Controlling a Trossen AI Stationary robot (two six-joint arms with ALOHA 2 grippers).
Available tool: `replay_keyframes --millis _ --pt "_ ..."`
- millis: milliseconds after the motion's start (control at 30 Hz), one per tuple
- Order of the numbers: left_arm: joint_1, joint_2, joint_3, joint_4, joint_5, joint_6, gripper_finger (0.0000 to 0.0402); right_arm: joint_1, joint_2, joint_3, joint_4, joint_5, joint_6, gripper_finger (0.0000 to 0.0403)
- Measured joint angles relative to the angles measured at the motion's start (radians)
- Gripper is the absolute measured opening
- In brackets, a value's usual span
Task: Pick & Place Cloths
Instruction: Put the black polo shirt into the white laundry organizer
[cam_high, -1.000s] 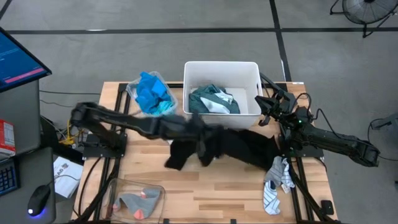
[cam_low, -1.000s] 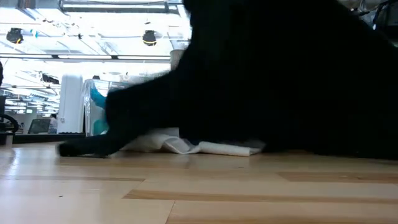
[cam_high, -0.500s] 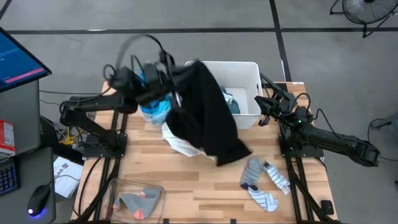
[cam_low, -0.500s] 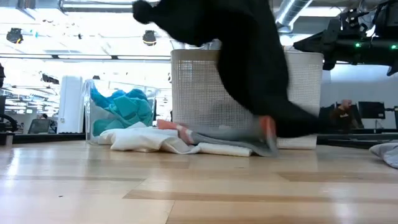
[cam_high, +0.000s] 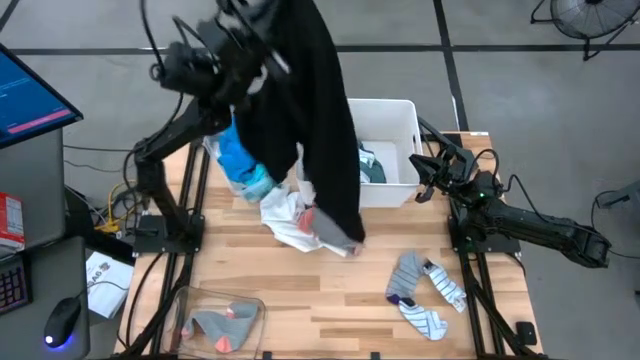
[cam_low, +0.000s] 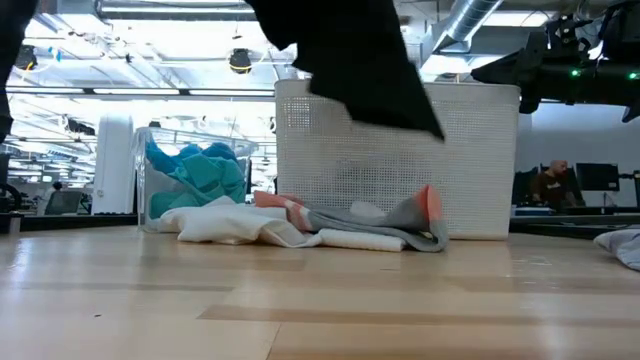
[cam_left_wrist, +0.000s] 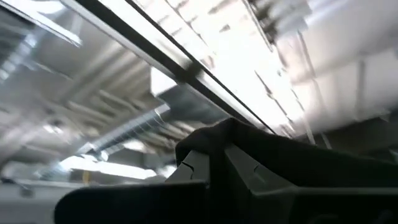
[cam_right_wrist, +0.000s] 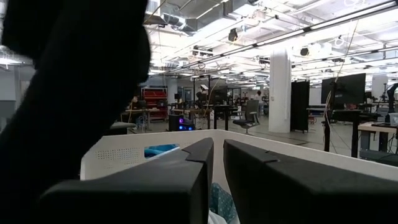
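Left gripper (cam_high: 262, 15) raised high, fingers clamped on large black garment (cam_high: 320, 120), which hangs below it over white plastic tub (cam_high: 400, 115). Right gripper (cam_high: 428, 172) beside tub, fingers nearly together, empty.

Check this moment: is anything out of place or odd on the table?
Yes. The left gripper, shut on the black garment, holds it high, hanging over the white tub rim. A white cloth and a grey sock lie crumpled beside the tub; two more socks are strewn near the right arm.
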Motion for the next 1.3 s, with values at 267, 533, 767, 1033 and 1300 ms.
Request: replay_keyframes --millis 267,533,767,1033,1300 --pt "0.134 0.103 0.045 0.286 0.072 -0.021 0.0000 0.000 0.000 0.000 0.000 0.000 0.000 0.0037" --pt "0.195 0.234 0.046 0.187 0.070 -0.024 0.0000 0.000 0.000 0.000 0.000 0.000 0.000 0.0037" --pt "0.164 0.340 -0.009 -0.113 0.071 -0.072 0.0003 0.000 0.000 0.000 0.000 0.000 0.000 0.0037" --pt "0.116 0.301 -0.209 -0.515 -0.091 -0.140 0.0001 0.000 0.000 0.000 0.000 0.000 0.000 0.0037" --pt "0.121 0.200 -0.380 -0.631 -0.103 -0.328 0.0002 0.000 0.000 0.000 0.000 0.000 0.000 0.0037"
